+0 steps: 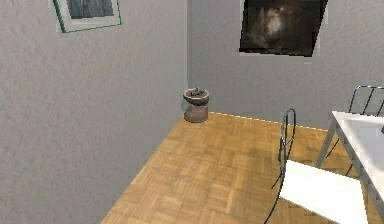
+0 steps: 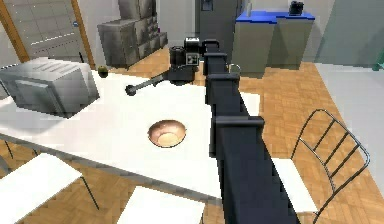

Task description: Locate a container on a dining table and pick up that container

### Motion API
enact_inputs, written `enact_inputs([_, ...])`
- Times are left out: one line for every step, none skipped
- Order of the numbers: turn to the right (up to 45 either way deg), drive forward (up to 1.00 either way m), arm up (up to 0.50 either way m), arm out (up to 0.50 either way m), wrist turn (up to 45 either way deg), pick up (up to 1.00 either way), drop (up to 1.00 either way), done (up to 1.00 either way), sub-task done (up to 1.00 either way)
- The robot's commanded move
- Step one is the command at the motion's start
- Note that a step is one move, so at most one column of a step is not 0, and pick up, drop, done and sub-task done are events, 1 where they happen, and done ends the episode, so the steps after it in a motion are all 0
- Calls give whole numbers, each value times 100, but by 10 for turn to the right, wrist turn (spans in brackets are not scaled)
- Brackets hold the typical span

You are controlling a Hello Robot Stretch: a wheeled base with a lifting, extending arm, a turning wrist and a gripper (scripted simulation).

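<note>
A round copper-coloured bowl point(image 2: 167, 132) stands on the white dining table point(image 2: 110, 125), near its front edge. My arm point(image 2: 235, 140) reaches out over the table as a dark bar. The gripper point(image 2: 134, 89) points toward the arm side view's left, farther out than the bowl and a little left of it. Only bare tabletop lies behind its far end, so it holds nothing. A small dark thing point(image 2: 102, 70) sits near the table's far edge.
A grey boxy appliance point(image 2: 45, 86) stands on the table's left part. White-seated chairs point(image 2: 35, 185) and a wire-backed chair point(image 2: 325, 150) ring the table. Grey boxes point(image 2: 135, 35) and a blue-topped cabinet point(image 2: 270, 35) stand behind. Ahead, a brown pot point(image 1: 196, 104) sits in the corner, beside a chair point(image 1: 320, 185).
</note>
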Motion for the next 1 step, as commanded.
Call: enact_inputs([0,0,0,0,210,0,0,0,0])
